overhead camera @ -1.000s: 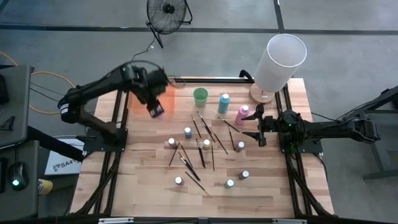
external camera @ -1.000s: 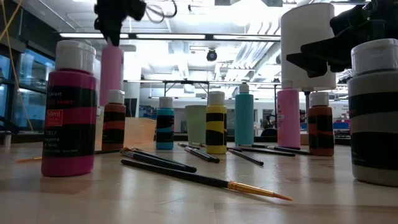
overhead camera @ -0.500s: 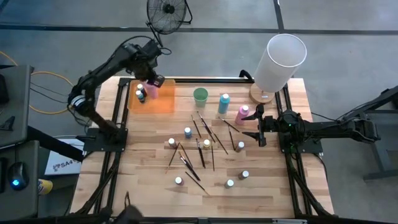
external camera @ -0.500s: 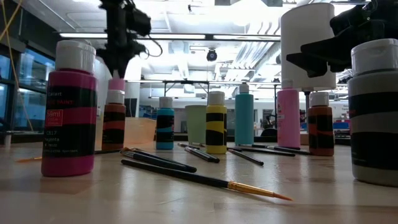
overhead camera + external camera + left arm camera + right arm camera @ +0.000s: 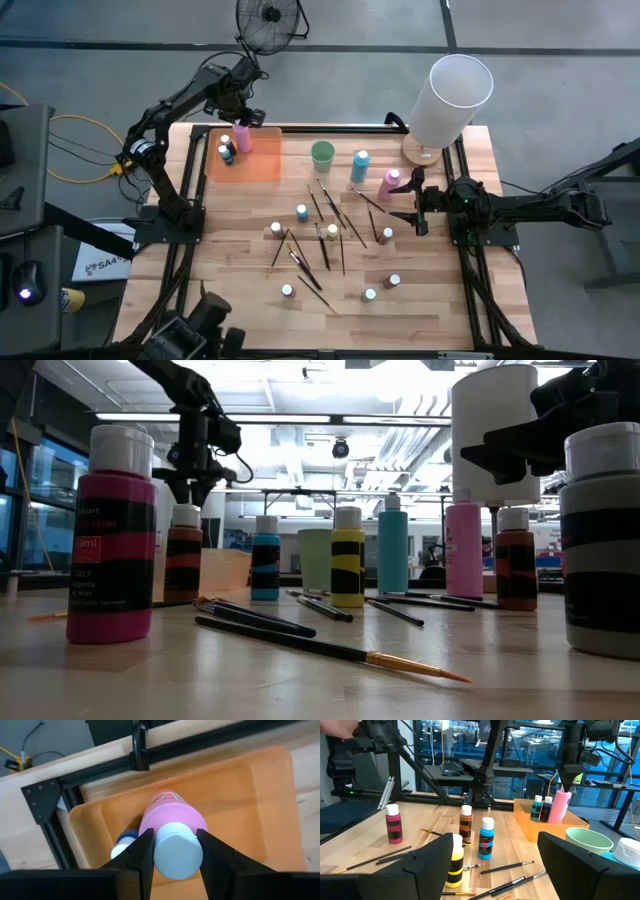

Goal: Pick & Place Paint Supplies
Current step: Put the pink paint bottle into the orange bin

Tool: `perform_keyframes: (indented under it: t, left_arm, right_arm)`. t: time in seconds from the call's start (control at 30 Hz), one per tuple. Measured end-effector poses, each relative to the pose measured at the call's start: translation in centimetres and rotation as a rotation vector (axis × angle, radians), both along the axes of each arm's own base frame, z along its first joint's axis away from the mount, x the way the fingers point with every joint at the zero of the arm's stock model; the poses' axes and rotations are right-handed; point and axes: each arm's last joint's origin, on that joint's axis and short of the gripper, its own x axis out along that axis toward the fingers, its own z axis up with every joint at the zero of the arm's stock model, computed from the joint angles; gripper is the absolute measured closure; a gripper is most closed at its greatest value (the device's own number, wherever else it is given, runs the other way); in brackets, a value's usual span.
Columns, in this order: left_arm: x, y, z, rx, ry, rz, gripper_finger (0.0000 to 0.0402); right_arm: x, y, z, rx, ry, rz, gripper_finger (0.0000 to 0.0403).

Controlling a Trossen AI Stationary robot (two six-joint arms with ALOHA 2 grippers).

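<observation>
The left gripper [image 5: 174, 851] hangs over the shallow orange plastic tray [image 5: 262, 162] at the far left corner of the pale wooden worktop [image 5: 420, 300]. Its fingers are closed on the pale cap of a tall pink paint bottle [image 5: 169, 818]. The bottle stands in the tray, tilted in the right wrist view, just beside two small paint bottles [image 5: 541, 808].

The risk, as I judge it, lies in the release. A tall bottle that leans could topple once the fingers clear it, knocking its small neighbours or rolling against the tray wall. A finger catching the cap on the way up would cause the same.

The right gripper [image 5: 414, 207] waits with fingers spread near the worktop's right edge, beside a second pink bottle [image 5: 390, 182]. Thin dark-handled brushes [image 5: 322, 245] and small capped bottles [image 5: 302, 212] lie scattered mid-worktop, unsorted.
</observation>
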Motion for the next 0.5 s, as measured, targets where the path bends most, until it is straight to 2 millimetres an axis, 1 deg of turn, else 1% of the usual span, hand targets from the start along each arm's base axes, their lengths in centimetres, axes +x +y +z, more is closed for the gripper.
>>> perform_keyframes:
  t: [0.23,0.5]
  left_arm:
    - [-1.4,0.9,0.0,0.003,-0.012,0.067,0.0285]
    - [-1.5,0.8,0.0,-0.003,-0.006,0.094,0.0285]
  right_arm:
    - [0.0,0.0,0.0,0.0,0.0,0.0,0.0117]
    - [0.0,0.0,0.0,0.0,0.0,0.0,0.0117]
